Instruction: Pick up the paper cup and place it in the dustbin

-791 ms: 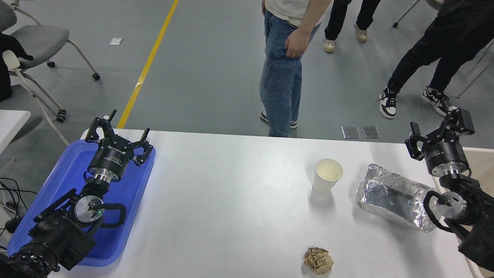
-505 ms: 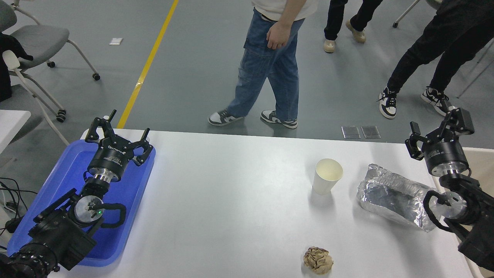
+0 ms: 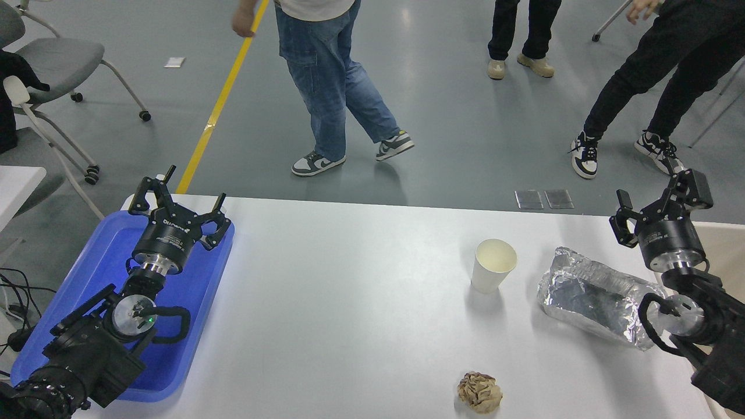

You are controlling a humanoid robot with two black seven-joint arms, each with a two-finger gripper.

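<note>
The white paper cup (image 3: 493, 265) stands upright on the white table, right of the middle. My right gripper (image 3: 660, 201) is open and empty, hovering near the table's far right edge, well to the right of the cup. A strip of the beige dustbin (image 3: 724, 247) shows at the right edge, behind my right arm. My left gripper (image 3: 174, 201) is open and parked over the blue tray at the lower left.
A crumpled silver foil wrapper (image 3: 593, 298) lies between the cup and my right arm. A brownish crumpled paper ball (image 3: 479, 392) sits near the front edge. The blue tray (image 3: 93, 273) is at the left. People walk on the floor beyond the table.
My right gripper has barely moved. The person in jeans has walked to the left, away from the table. The cup has not moved.
</note>
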